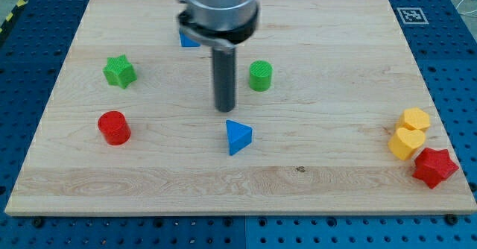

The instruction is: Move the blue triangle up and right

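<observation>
My tip (pixel 225 109) sits just above the blue triangle (pixel 238 137), slightly toward the view's left, not touching. Bare rod, holding nothing. A push up-right needs me below-left of it.

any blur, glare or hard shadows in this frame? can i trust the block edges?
Camera view: the arm housing at the view's top is motion-blurred; my tip, just above the blue triangle, is only slightly soft. Blocks are sharp with faint, soft shadows; lighting is even and diffuse, no glare on the wooden board. A partly hidden blue block sits behind the housing.
</observation>
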### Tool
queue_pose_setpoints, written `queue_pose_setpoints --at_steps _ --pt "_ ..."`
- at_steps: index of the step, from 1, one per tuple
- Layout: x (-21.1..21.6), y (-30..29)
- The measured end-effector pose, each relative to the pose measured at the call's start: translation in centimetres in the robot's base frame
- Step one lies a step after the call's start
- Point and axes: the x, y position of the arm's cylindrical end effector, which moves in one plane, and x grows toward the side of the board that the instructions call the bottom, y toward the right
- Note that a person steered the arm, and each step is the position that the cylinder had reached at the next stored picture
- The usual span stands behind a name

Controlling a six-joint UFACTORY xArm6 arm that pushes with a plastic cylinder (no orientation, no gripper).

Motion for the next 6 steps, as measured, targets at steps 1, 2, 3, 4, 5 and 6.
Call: queue_pose_setpoints --at_steps 1,2,3,4,5,6 --pt "4.1 -1.9" --pt "6.4 1.1" --pt "6.4 5.1" --pt "6.3 8.4" --pt "4.4 9.0" --pt "2.0 9.2"
